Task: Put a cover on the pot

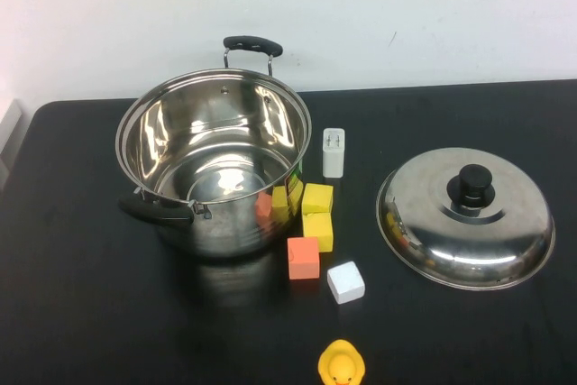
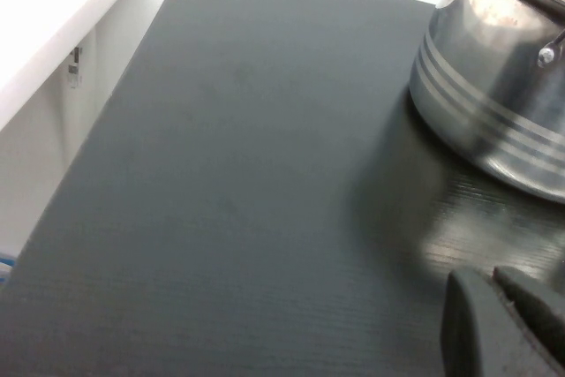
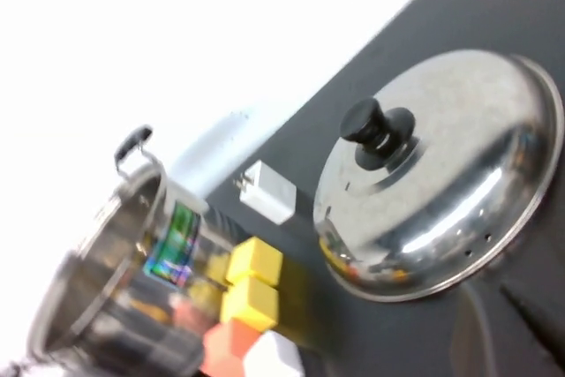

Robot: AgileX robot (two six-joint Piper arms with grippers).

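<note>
The pot point(image 1: 215, 161) is large, shiny steel with black handles, and stands open and empty at the left of the black table. It also shows in the left wrist view point(image 2: 494, 86) and the right wrist view point(image 3: 106, 280). The domed steel lid point(image 1: 465, 218) with a black knob point(image 1: 474, 183) lies knob up on the table at the right, apart from the pot, and shows in the right wrist view point(image 3: 441, 165). Neither arm shows in the high view. My left gripper point(image 2: 499, 293) is shut and empty, low over the table in front of the pot. My right gripper point(image 3: 508, 328) is well in front of the lid.
Between pot and lid lie two yellow blocks point(image 1: 317, 214), an orange block point(image 1: 303, 257), a white block point(image 1: 345, 281) and a white charger plug point(image 1: 334, 151). A yellow rubber duck point(image 1: 342, 365) sits at the front edge. The table's left edge point(image 2: 132, 59) is well to the left of the left gripper.
</note>
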